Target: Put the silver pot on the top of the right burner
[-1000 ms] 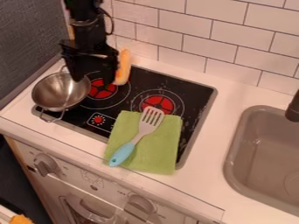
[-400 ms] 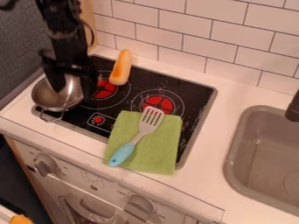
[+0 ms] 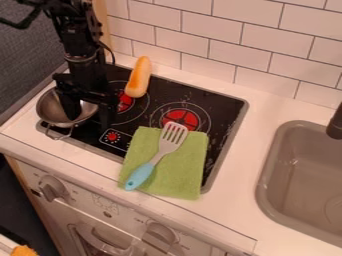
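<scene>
Down and toward the stove's front comes the gripper (image 3: 89,123), lower over the silver pot (image 3: 51,108) than a moment ago, while the pot itself holds its spot! The fingers are spread wide: one dips inside the bowl, the other hangs outside its right-hand wall, with that wall between them. No grip yet, by the look of it.

The pot sits upright at the hob's left front corner, beside the left burner (image 3: 125,101), its near handle (image 3: 59,134) pointing to the front. So this looks like the grasp, and it wants care: sink a touch deeper, keep the rim centred between the fingers, then close squarely on the wall so the bowl doesn't swivel or tip. Avoid pressing the inner finger into the bottom. A one-sided hold could let the pot sag, so lift slowly and level.

Then it's across to the right burner (image 3: 180,119), and watch that landing! The spatula (image 3: 139,176) lies on the green towel (image 3: 182,170), its slotted head reaching the burner's near side; carry high, come down from the back, or the base may perch on it.
</scene>
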Robot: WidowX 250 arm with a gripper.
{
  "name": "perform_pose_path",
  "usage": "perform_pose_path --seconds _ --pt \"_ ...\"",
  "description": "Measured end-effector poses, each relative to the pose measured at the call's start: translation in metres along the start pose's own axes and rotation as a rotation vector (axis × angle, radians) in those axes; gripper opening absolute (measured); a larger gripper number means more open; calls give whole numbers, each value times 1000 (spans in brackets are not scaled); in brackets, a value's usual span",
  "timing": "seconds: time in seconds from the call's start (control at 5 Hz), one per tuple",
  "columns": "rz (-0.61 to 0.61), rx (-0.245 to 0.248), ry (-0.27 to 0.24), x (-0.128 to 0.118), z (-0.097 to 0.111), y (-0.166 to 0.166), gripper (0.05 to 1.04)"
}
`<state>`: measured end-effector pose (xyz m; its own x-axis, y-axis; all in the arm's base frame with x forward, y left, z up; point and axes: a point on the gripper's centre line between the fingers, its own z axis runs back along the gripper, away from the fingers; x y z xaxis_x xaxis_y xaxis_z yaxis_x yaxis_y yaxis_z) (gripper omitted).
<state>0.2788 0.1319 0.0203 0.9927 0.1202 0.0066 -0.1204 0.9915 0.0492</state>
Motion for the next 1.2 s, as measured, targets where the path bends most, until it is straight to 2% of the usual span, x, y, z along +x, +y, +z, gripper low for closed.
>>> perform_pose_path --seconds 0.4,0.6,0.8,1.0,1.2 --pt "-14 1 -11 -1 -4 -3 359" --pt "-29 9 -7 -2 -2 -6 203" --pt "-36 15 -32 -4 8 -7 121" --pt "-29 -5 -98 -6 36 -19 78" --pt "-120 -35 -182 10 71 -55 74"
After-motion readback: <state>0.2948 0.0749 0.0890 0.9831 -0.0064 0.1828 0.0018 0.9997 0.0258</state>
